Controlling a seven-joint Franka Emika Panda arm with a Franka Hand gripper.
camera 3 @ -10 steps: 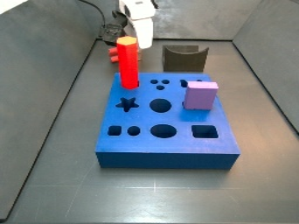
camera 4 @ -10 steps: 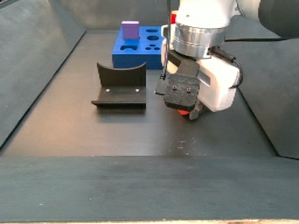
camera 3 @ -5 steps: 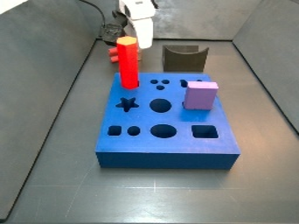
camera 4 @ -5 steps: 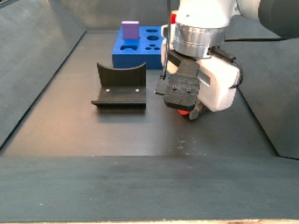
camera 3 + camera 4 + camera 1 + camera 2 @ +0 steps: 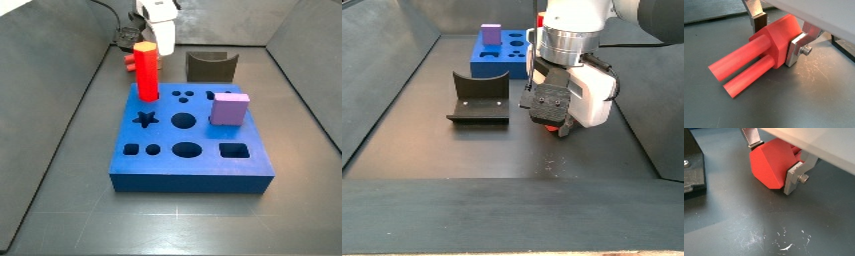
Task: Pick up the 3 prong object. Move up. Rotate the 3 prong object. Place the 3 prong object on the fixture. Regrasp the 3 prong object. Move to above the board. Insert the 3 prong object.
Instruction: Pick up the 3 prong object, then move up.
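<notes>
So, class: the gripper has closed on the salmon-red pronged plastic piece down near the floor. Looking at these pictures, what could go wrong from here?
1. The gripper pinches the salmon-red pronged plastic piece only at its block end; the long prongs stick out sideways and could make it tilt or slip while lifting.
2. The dark L-shaped fixture stands close beside the gripper; rotating the piece low might knock it.
3. The piece sits near the dark floor, so the prongs may drag.

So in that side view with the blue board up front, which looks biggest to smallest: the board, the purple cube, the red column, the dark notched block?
1. The board, by far.
2. The red column.
3. The fixture and the purple cube look alike; the fixture sits farther back, so I won't rank them.

The hand holds the 2 prong object near the floor.
</notes>
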